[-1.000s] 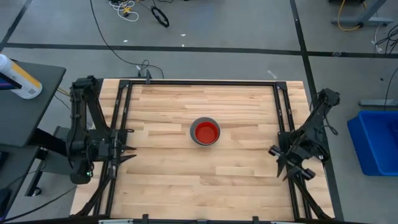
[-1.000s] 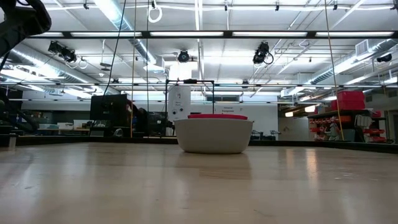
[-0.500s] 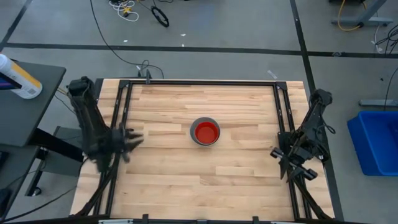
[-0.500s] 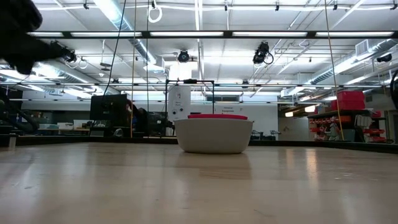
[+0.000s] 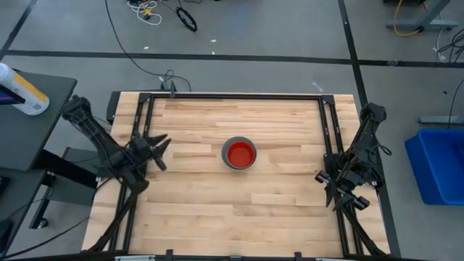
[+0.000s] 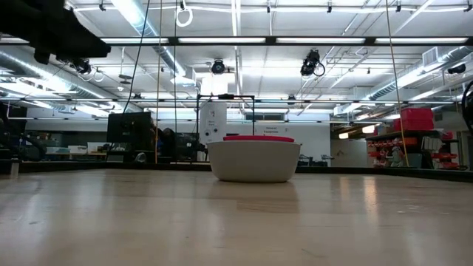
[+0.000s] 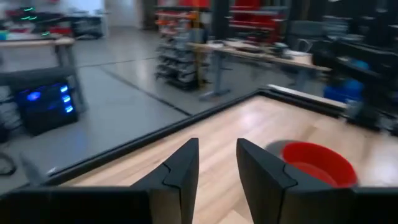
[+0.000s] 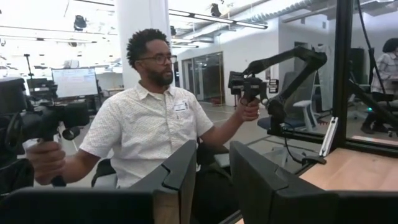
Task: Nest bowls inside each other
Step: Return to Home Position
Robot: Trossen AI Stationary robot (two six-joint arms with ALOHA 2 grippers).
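the bowls (image 5: 239, 154) sit nested upright mid-table, grey outermost, red (image 6: 258, 137) innermost with its rim showing

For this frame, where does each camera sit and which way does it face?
High: above the table, straight down; left end effector and right end effector flank the bowls.
Low: tabletop height, level toward the grey bowl; an arm part upper left.
Left wrist: past its own fingers toward the red bowl.
Right wrist: past its own fingers, off-table, at a person.
Shared: high and left wrist show the red bowl.
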